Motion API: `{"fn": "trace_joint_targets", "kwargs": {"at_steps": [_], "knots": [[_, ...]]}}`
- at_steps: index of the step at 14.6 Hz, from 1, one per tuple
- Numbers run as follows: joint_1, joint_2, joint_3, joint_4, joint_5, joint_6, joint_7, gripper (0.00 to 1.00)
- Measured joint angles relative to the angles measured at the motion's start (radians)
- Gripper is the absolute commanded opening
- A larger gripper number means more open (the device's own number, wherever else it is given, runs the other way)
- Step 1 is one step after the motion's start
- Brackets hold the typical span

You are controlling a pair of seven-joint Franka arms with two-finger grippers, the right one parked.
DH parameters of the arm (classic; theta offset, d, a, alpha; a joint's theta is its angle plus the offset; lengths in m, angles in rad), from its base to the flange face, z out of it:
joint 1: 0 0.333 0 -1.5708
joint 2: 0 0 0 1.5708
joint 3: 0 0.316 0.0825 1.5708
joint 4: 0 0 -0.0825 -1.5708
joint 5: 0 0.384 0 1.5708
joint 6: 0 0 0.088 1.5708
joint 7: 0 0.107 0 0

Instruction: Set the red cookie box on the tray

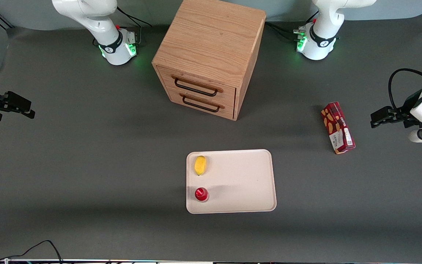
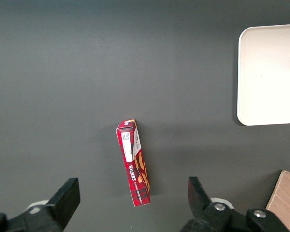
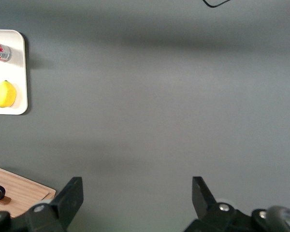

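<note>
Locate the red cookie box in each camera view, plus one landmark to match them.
Front view: red cookie box lies on the table toward the working arm's end, beside the open gripper.
Left wrist view: box lies below the gripper.
Right wrist view: not in it.
Shared landmark: the tray.

High front view, downward wrist views

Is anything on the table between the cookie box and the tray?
No, only bare grey table between the red cookie box and the tray, front view. The open end effector waits beside the box.
</note>
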Motion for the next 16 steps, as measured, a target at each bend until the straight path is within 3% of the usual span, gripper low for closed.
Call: {"fn": "trace_joint_targets", "kwargs": {"at_steps": [6, 9, 16], "knots": [[0.0, 0.007, -0.001, 0.031, 0.0, -0.06, 0.001, 1.0], [0.005, 0.011, 0.0, -0.028, 0.0, -0.057, 0.0, 1.0], [0.025, -0.088, 0.059, -0.574, 0.001, 0.424, -0.015, 1.0]]}}
